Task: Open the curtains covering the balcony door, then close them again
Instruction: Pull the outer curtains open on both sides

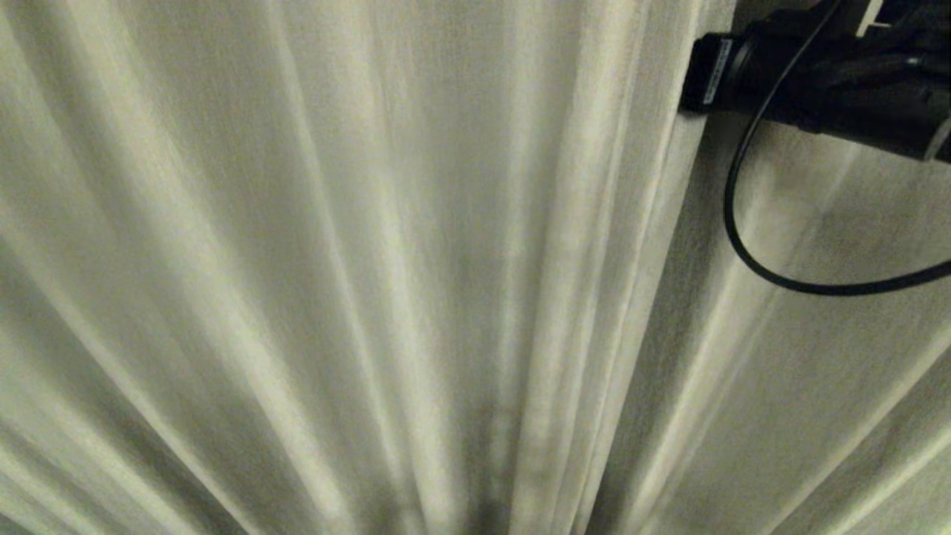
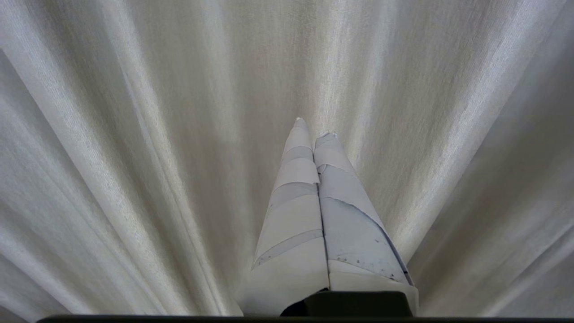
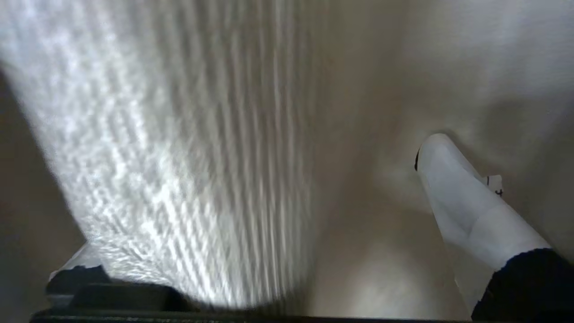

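Cream curtains point(image 1: 386, 267) fill the whole wall ahead, pleats running vertically. The right end effector point(image 3: 251, 215), spread wide, straddles a fold at two o'clock, nearer than the clenched, empty left end effector point(image 2: 311, 130).

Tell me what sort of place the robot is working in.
Probably indoors, right up against a window or door covering, though the room itself is hidden. Pleated cream curtains fill every view, hanging in long folds. The right gripper has its fingers spread around a fold of them.
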Controlling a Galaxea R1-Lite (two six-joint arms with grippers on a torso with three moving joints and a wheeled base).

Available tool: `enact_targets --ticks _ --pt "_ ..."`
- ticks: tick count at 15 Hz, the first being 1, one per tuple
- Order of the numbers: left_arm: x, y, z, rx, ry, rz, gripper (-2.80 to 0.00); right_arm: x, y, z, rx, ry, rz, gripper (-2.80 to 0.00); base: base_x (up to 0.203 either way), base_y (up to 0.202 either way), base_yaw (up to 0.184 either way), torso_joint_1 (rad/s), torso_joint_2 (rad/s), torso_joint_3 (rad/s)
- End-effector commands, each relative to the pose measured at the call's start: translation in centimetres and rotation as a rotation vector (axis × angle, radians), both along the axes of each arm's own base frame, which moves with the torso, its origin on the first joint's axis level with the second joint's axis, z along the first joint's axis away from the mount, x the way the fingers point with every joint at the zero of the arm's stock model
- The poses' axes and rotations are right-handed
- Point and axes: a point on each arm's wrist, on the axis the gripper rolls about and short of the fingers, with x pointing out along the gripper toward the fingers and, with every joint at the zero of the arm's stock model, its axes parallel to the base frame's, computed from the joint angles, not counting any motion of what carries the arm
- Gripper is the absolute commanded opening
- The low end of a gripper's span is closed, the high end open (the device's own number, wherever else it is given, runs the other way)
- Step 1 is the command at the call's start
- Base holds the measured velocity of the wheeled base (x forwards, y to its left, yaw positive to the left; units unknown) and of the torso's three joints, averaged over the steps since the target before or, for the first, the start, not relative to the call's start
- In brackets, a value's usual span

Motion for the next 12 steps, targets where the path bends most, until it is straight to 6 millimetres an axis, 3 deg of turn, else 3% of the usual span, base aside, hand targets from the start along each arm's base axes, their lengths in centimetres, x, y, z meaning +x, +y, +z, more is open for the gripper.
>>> enact_targets --ticks 1,6,12 --pt "0.0 0.0 0.0 0.0 -0.001 0.0 -2.8 1.6 0.5 -0.5 0.019 -0.005 -0.085 0.0 0.0 0.0 0.0 0.0 0.0 0.0" --pt "0.0 0.0 0.0 -0.001 -0.001 0.0 -2.8 2.5 0.8 0.6 0.05 -0.042 -0.14 0.0 0.0 0.0 0.0 0.0 0.0 0.0" --pt "0.0 0.0 0.0 0.0 -0.001 0.001 -2.8 2.1 0.6 1.1 0.057 -0.057 -0.145 0.0 0.0 0.0 0.0 0.0 0.0 0.0"
